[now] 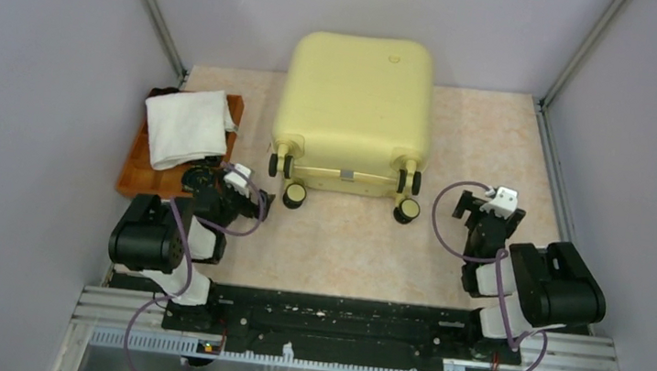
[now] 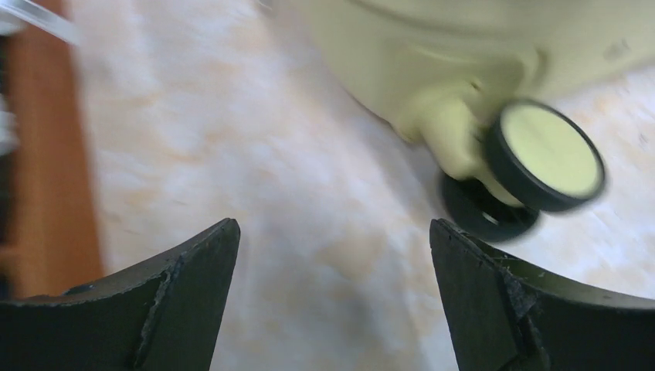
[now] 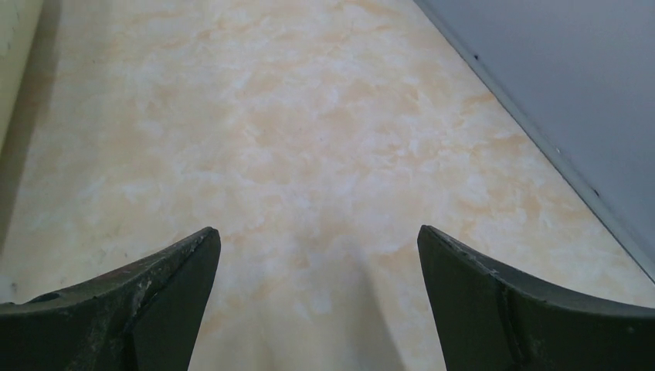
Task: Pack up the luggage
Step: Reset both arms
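Above the table, the overhead camera shows the luggage lying flat and closed at the far middle, its pale yellow shell up and its four wheels toward the arms. Left of it sits an orange-brown tray with a folded white towel lying on it. The left gripper is low, between the tray's near corner and the suitcase's near-left wheel, touching neither. The right gripper is over bare tabletop, just right of the near-right wheel.

From the left wrist, the picture is blurred. Both dark fingers stand wide apart with only the marbled surface between them. A cream-faced, black-rimmed wheel and the shell's rounded corner fill the upper right, and the tray's edge runs down the left side.

From the right wrist, the jaws are likewise spread wide and hold nothing. Bare tabletop stretches ahead, a sliver of yellow shell shows at the far left edge, and the grey wall cuts across the upper right.
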Robot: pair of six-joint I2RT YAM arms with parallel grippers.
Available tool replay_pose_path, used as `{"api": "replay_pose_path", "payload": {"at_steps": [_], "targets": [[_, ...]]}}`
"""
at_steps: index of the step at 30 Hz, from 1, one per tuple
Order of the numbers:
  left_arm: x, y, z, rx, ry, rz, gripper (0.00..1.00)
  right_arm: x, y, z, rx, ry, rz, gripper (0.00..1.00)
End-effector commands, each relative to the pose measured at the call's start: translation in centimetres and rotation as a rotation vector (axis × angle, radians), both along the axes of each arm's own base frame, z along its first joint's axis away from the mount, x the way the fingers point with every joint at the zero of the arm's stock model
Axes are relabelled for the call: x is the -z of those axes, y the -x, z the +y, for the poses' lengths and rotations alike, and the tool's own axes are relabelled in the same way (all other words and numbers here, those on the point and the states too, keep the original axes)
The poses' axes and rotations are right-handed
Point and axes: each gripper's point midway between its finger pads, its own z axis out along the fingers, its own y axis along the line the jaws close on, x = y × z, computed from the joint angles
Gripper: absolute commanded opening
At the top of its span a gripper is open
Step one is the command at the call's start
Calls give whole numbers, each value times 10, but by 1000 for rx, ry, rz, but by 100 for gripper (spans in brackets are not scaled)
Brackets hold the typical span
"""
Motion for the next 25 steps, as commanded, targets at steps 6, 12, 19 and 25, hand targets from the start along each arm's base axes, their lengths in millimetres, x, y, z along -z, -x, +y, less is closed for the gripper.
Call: {"api": "replay_pose_path", "payload": {"at_steps": [6, 12, 19, 25], "targets": [[-30, -30, 6, -121, -52, -120, 99, -30, -29, -6, -7, -82, -98, 99], [-28, -30, 6, -117, -57, -103, 99, -32, -27, -6, -11, -81, -108, 99], [-25, -32, 5, -114, -59, -83, 99, -32, -27, -5, -12, -78, -107, 99], [-26, -31, 5, -114, -57, -84, 99, -31, -27, -6, -11, -77, -105, 99]]}}
